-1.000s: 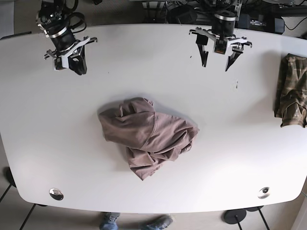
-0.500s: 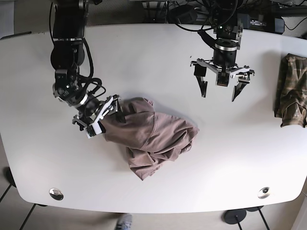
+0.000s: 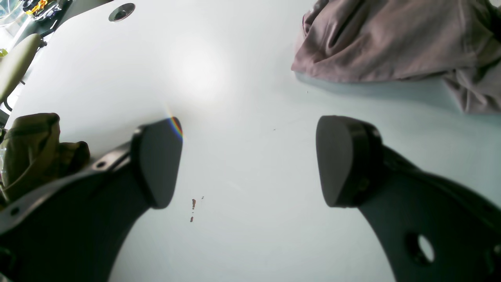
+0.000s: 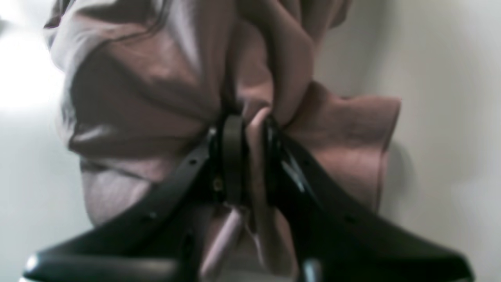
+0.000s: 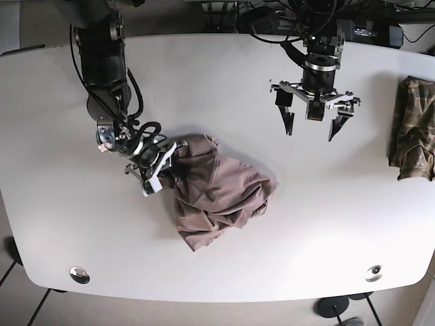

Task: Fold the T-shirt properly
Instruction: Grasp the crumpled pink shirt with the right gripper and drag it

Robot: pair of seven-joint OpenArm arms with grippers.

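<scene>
Fabric of the crumpled T-shirt (image 5: 217, 193) (mauve, heaped mid-surface) is pinched in the right hand (image 4: 248, 156), likely to drag an edge out flat. Left hand (image 5: 312, 117) hovers spread, well apart from it, presumably awaiting a corner.

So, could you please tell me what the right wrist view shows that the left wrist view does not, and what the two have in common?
Only the right wrist view shows the right gripper shut on a fold of the crumpled mauve cotton T-shirt, cloth pinched between its black fingers.

Only the left wrist view shows the left gripper open over bare white table, holding nothing, an olive camouflage garment at the left edge, a round metal grommet in the tabletop, and small reddish specks.

Both show the mauve T-shirt and the white table surface.
</scene>
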